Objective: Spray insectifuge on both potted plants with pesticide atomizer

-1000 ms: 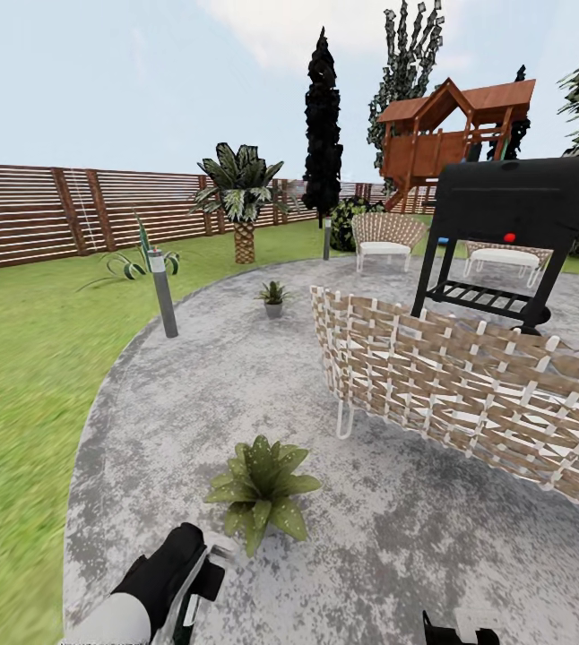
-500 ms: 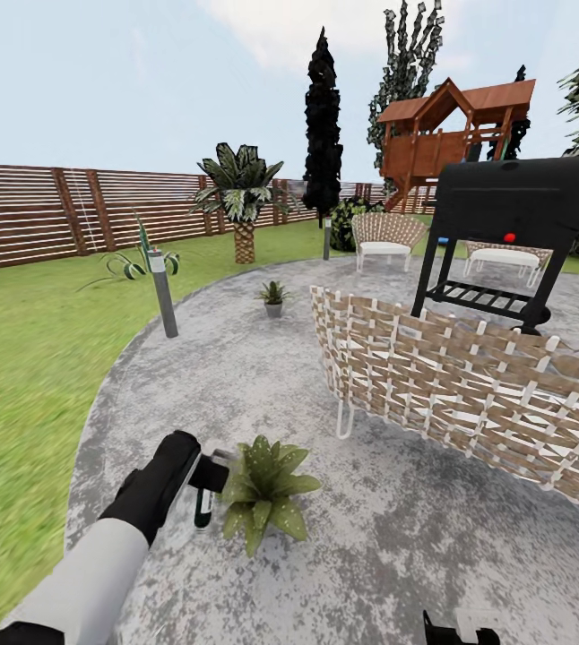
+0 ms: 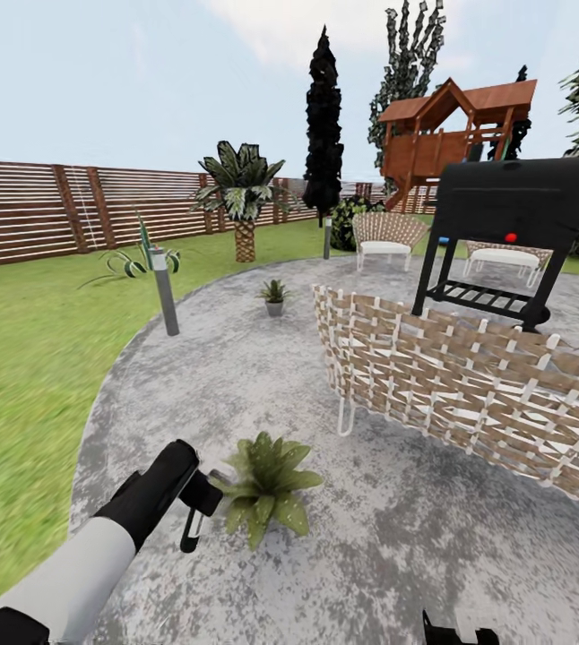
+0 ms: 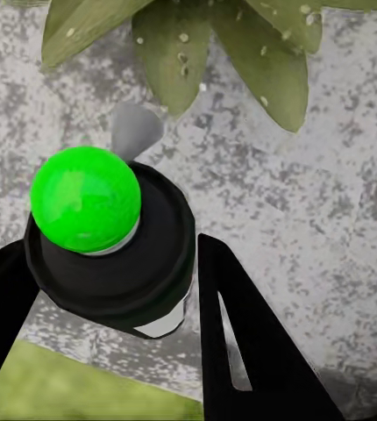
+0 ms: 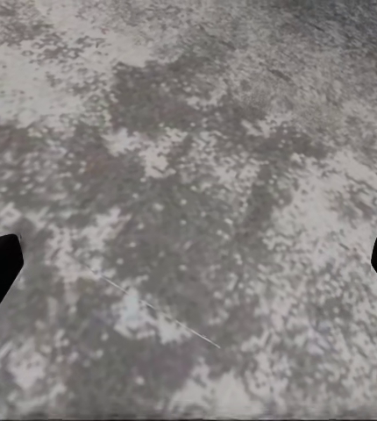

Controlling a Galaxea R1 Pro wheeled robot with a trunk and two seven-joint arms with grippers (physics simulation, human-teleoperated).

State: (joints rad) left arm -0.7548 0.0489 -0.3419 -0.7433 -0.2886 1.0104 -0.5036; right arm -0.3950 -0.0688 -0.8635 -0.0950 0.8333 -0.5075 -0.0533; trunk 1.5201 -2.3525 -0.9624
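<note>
My left gripper point(image 3: 198, 503) is shut on the pesticide atomizer point(image 3: 191, 532), a dark bottle hanging below the fingers just left of the near potted plant point(image 3: 267, 488). In the left wrist view the atomizer's black head with its green spot point(image 4: 85, 200) sits between the black fingers point(image 4: 241, 338), and the plant's speckled leaves point(image 4: 188, 39) lie just beyond it. The second potted plant point(image 3: 274, 296) stands far back on the patio point(image 3: 397, 537). My right gripper point(image 5: 188, 267) hangs open over bare paving, low at the head view's bottom edge point(image 3: 455, 632).
A woven wicker seat back point(image 3: 469, 385) stands right of the near plant, with a black grill point(image 3: 514, 233) behind it. A grey bollard light point(image 3: 164, 291) marks the patio's left rim. Lawn point(image 3: 21, 376), slat fence point(image 3: 30, 210) and a palm point(image 3: 240, 193) lie beyond.
My left arm rose from the bottom edge and reached forward with the atomizer to the near plant's left side, then sank slightly. The right arm has not moved.
</note>
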